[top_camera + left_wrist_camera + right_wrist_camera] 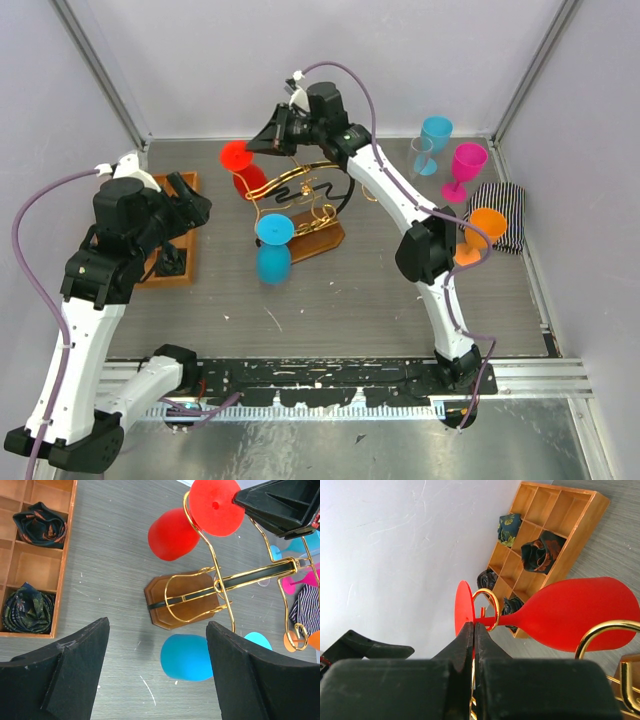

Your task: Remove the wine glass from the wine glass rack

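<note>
Farther from us, our right gripper (473, 630) has its jaws together, seemingly pinched on the foot of the red wine glass (580, 612), which hangs unlifted on the wine glass rack (200, 587), while our left gripper (157, 630) hovers open-jawed and empty.

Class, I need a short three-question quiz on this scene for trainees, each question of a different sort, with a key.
1. True or false: the left pincer is open, holding nothing.
2. The right pincer is closed on the foot of which glass? A. the red wine glass B. the blue one C. the orange one
3. Fill in: ___ glasses hang upside down on the wine glass rack.

Key: 1 true; 2 A; 3 two.
</note>
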`<state>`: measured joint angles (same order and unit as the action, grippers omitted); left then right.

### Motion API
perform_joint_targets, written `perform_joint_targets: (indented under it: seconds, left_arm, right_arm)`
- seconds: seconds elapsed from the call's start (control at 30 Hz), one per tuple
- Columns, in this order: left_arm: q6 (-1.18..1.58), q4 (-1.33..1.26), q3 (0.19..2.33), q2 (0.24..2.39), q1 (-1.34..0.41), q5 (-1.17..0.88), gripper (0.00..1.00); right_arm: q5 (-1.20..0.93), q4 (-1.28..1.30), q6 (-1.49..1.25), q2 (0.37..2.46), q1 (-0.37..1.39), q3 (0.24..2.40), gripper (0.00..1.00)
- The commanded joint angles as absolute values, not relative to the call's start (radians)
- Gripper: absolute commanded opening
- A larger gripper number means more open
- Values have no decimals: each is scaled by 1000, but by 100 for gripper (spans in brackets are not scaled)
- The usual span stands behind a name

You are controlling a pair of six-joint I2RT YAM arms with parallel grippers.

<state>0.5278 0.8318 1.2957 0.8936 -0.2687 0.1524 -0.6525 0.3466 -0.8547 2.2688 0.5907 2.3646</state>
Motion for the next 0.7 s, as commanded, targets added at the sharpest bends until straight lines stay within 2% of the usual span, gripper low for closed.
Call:
perform_joint_targets:
  seconds: [0.0, 0.37, 0.67]
  left_arm:
    - [534, 837, 1287, 887, -263, 152, 85]
    - [521, 850, 1294, 881, -262, 162, 85]
    - [522, 844, 1289, 886, -262, 154, 85]
  right_arm:
    - [-741, 223, -932, 2180, 580, 2361, 1]
    - [-717, 104, -1016, 2298, 601, 2481, 1]
    - [-745, 40, -1037, 2319, 617, 2470, 1]
